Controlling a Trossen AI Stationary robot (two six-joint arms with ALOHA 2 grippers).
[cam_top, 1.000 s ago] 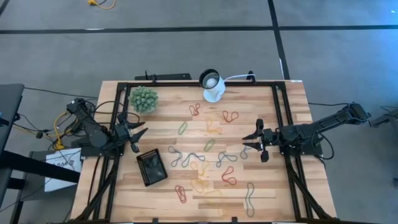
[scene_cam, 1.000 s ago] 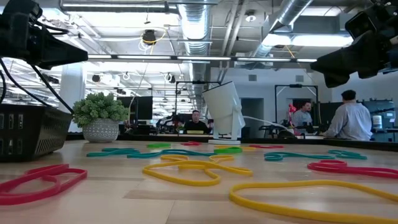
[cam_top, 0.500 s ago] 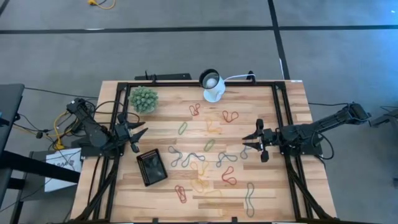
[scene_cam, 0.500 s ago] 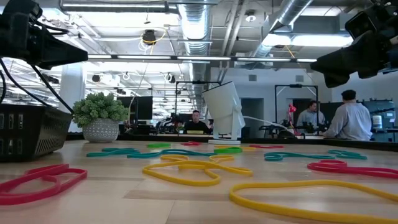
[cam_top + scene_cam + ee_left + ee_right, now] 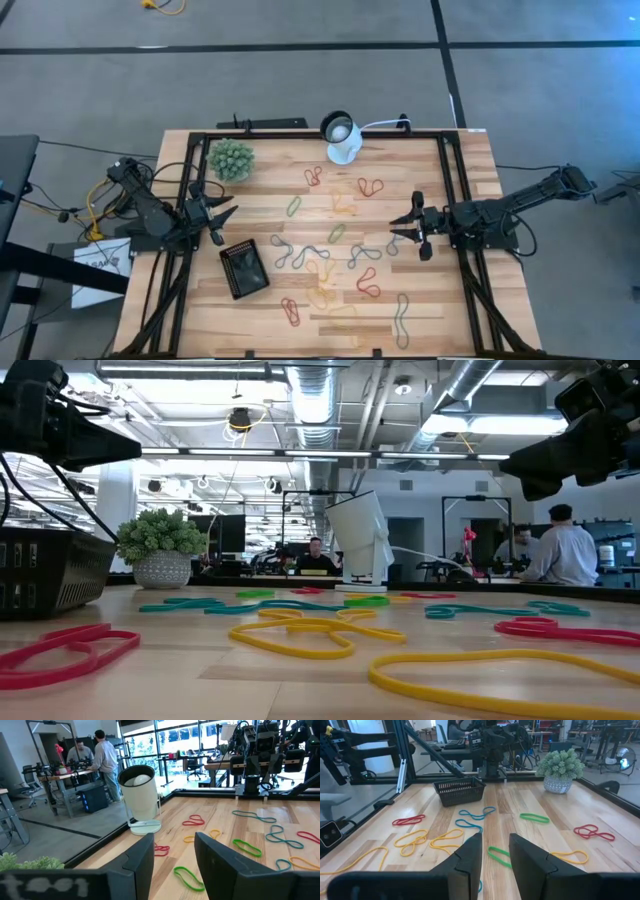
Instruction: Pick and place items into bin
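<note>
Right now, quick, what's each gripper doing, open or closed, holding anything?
Left gripper: open, empty, at the table's left edge beside the shallow black bin.
Right gripper: open, empty, at the right side.

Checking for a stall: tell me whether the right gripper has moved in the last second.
No. The right gripper sits at the same spot beside the table's right rail, open, above the bands.
</note>
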